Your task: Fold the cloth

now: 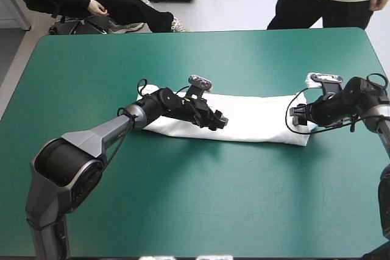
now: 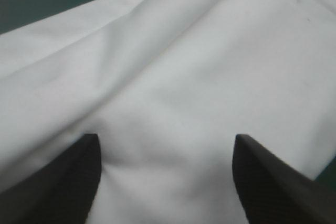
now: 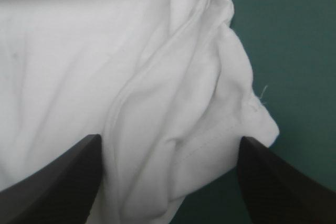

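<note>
The white T-shirt lies folded into a long narrow band across the middle of the teal-green table. My left gripper rests low on the band, a little left of its middle. Its fingers stand apart in the left wrist view, with smooth T-shirt cloth filling the space ahead of my left gripper. My right gripper sits at the band's right end. It is open too, and the wrinkled, hemmed corner of the T-shirt lies between the fingers of my right gripper.
Bare teal-green cover stretches wide in front of the band, and more lies behind it up to the far edge. A strip of cover shows just beyond the T-shirt's right end.
</note>
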Robot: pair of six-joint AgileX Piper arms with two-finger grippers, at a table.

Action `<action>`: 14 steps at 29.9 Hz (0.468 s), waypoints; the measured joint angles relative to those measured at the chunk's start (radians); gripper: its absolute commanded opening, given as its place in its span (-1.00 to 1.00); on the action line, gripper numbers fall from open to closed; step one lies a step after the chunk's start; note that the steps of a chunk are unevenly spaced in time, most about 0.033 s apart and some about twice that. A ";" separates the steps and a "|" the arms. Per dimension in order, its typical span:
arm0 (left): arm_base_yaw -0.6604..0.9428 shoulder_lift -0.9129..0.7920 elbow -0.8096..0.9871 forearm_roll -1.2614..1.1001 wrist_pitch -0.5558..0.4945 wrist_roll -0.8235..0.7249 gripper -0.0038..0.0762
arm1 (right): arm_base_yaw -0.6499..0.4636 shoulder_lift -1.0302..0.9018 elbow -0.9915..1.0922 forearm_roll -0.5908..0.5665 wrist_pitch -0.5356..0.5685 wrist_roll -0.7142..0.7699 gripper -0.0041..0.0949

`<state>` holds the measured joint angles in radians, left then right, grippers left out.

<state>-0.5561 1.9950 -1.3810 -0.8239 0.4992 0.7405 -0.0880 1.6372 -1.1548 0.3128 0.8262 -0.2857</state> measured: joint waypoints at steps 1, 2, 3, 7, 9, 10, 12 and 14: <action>0.001 0.000 0.000 0.000 0.000 0.000 0.39 | 0.000 0.018 0.000 0.000 -0.001 0.000 0.47; 0.001 0.000 0.000 0.000 0.000 0.000 0.39 | 0.000 0.036 0.000 -0.002 -0.003 0.000 0.47; 0.001 0.000 0.000 0.000 0.000 -0.001 0.39 | 0.000 0.055 0.000 -0.003 -0.003 0.000 0.47; 0.001 0.001 0.000 0.000 0.000 -0.007 0.39 | 0.000 0.104 -0.008 -0.003 -0.005 -0.001 0.31; 0.001 0.001 0.000 0.000 0.000 -0.007 0.39 | 0.000 0.114 -0.013 -0.007 0.000 -0.002 0.07; 0.001 0.001 0.000 0.000 0.000 -0.007 0.39 | -0.001 0.121 -0.016 -0.008 0.004 -0.008 -0.09; 0.001 0.001 -0.001 0.000 0.000 -0.007 0.39 | -0.006 0.130 -0.020 -0.005 0.007 -0.028 -0.60; 0.001 0.001 -0.001 0.000 0.001 -0.007 0.39 | -0.008 0.137 -0.020 0.028 0.002 -0.062 -0.93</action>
<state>-0.5552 1.9958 -1.3820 -0.8239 0.5005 0.7332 -0.0962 1.7741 -1.1745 0.3405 0.8280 -0.3482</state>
